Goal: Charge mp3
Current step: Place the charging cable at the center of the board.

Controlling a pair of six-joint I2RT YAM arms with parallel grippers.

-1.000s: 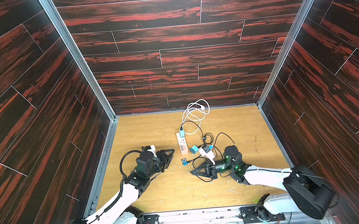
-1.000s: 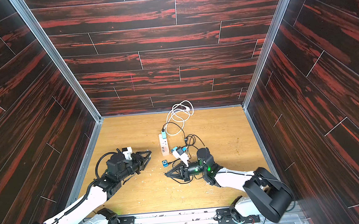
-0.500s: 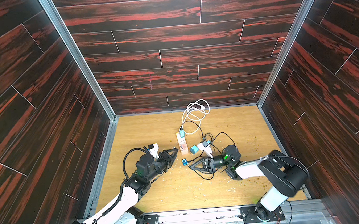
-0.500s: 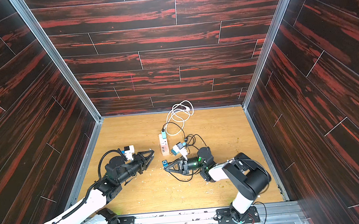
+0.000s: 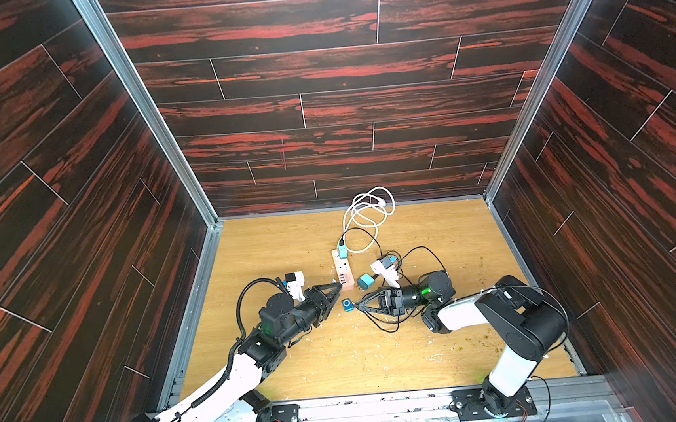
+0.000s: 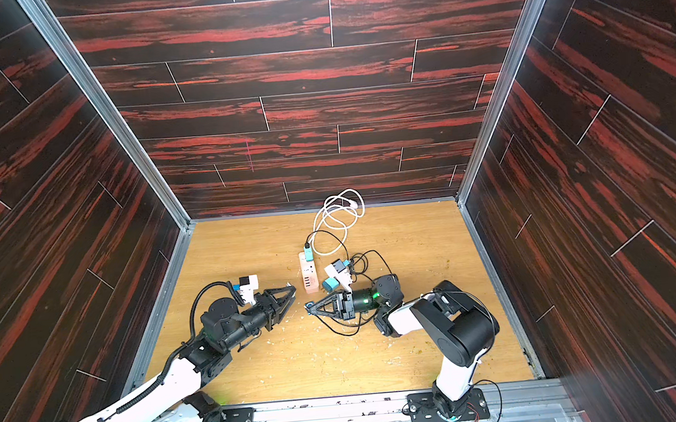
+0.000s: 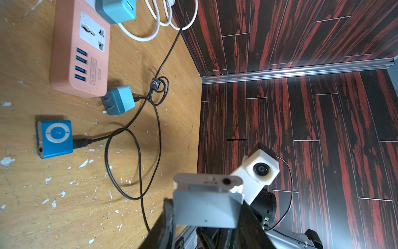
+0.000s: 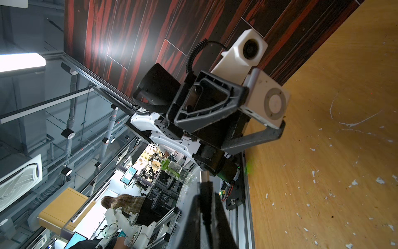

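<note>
Silver mp3 player (image 7: 206, 207): off the wooden tabletop (image 5: 289, 244), pinched between the two fingers of the left gripper (image 7: 205, 213). In the left wrist view it fills the lower centre of the frame, with its socket edge turned to the camera. The right wrist view shows its wheel face, upper right of centre, with one black finger on each side edge. In both top views I find that gripper's tips low in the frame, left of centre, just beside the near end of the pink power strip (image 5: 342, 271).

Blue mp3 player (image 7: 55, 138): flat on the tabletop, left side of the left wrist frame. A black cable (image 7: 137, 151) is plugged into its edge. The cable loops across the wood to a teal adapter (image 7: 118, 100), which lies loose just beside the strip's end, prongs bare.

Second teal adapter (image 7: 118, 8): seated in the strip, top of that frame. A white cable (image 5: 369, 213) coils from it toward the back wall.

Right gripper (image 5: 359, 303): fingers pressed together, high over the tabletop. Its tip is just right of the blue player in both top views, and the black cable lies under it.
</note>
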